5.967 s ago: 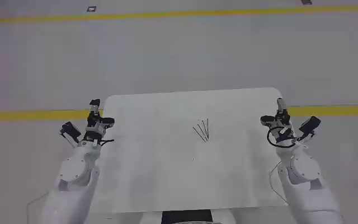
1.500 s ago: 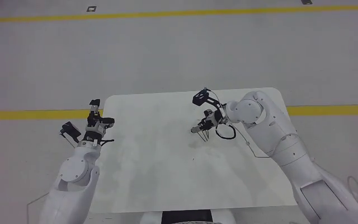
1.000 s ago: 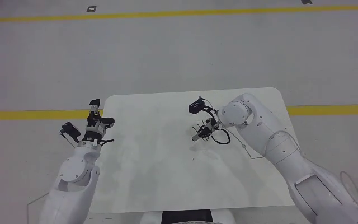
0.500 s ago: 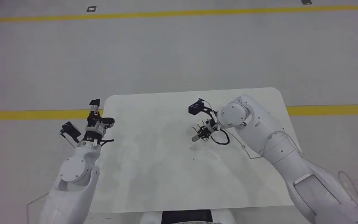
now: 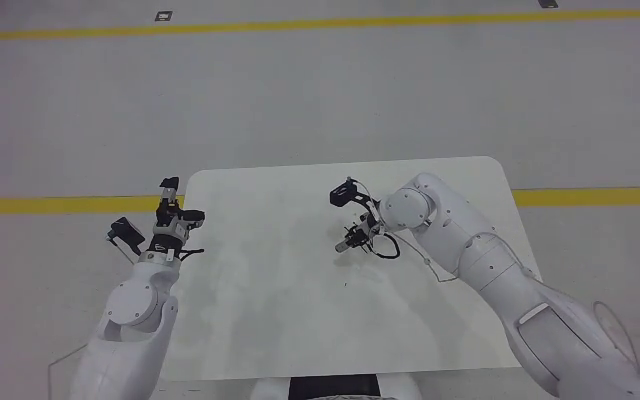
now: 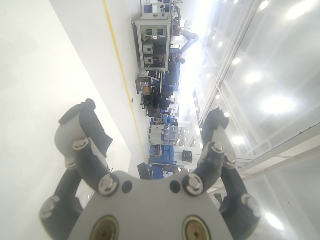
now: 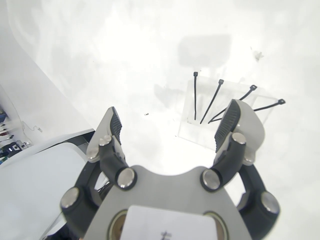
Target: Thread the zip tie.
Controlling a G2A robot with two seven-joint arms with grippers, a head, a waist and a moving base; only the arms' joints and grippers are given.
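Four thin black plastic zip ties [image 7: 211, 101] lie on a clear plastic-looking sheet [image 7: 197, 133] over the smooth matt white table [image 7: 125, 38], beside the right gripper [image 7: 173, 107] with its ribbed black pads [image 7: 223, 123] and brushed metal plate.

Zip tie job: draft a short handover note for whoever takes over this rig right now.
Right gripper: open, empty, hovering close over the four zip ties.
Left gripper: open, empty, at the table's left edge.
Zip ties: fanned out flat mid-table, all loose.
Done: nothing gripped or threaded.
To do: grasp one tie, feed its tail through its head.
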